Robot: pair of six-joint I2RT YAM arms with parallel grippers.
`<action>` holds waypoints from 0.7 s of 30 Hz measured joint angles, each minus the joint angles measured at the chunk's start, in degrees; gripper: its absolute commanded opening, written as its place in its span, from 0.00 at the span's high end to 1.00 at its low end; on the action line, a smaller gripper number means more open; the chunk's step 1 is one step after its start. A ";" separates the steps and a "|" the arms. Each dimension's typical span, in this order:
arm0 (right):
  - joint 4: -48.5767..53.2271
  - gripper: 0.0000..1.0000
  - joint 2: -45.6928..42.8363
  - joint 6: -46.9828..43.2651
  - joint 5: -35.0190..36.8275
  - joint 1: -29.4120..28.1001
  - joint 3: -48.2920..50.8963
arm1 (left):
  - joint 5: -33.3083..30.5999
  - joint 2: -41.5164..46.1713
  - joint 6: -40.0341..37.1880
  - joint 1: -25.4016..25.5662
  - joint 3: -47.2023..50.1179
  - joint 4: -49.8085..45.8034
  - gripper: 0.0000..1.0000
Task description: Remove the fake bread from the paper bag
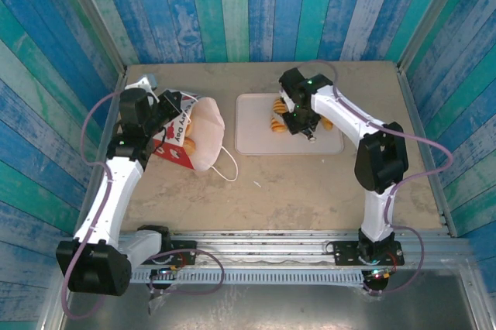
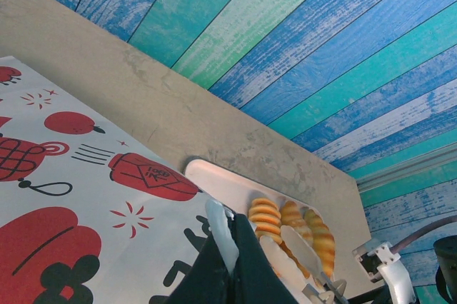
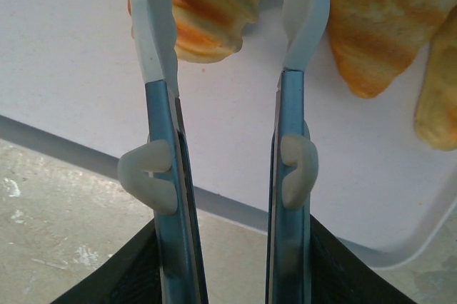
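The paper bag (image 1: pixel 203 130) lies on its side at the left, its white mouth facing the tray. Two golden pieces of fake bread (image 1: pixel 188 146) show inside that mouth. My left gripper (image 1: pixel 166 111) is shut on the bag's upper edge; in the left wrist view its fingers (image 2: pixel 223 231) pinch the printed paper (image 2: pixel 86 197). Three pastries (image 1: pixel 277 122) lie on the pale tray (image 1: pixel 256 142). My right gripper (image 1: pixel 299 122) hovers open over them. In the right wrist view its fingers (image 3: pixel 151 26) straddle a ridged roll (image 3: pixel 207 11) lying on the tray (image 3: pixel 78 61), with a croissant (image 3: pixel 371 26) beside it.
The bag's white string handle (image 1: pixel 229 169) trails onto the tabletop toward the front. Blue and green plank walls (image 1: pixel 256 5) close in the table on three sides. The right gripper's fingers (image 2: pixel 303 247) show above the ridged rolls (image 2: pixel 265 217) in the left wrist view.
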State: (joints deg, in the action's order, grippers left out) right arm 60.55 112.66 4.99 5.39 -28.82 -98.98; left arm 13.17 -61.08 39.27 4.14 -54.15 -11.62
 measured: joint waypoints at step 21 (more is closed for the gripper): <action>3.65 0.54 2.16 -9.92 -0.17 3.34 -3.89 | 0.22 0.35 0.00 0.00 0.00 0.00 0.98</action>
State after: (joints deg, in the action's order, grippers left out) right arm 64.20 114.83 -4.93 5.21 -25.47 -102.87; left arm 13.39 -60.73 39.27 4.14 -54.15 -11.62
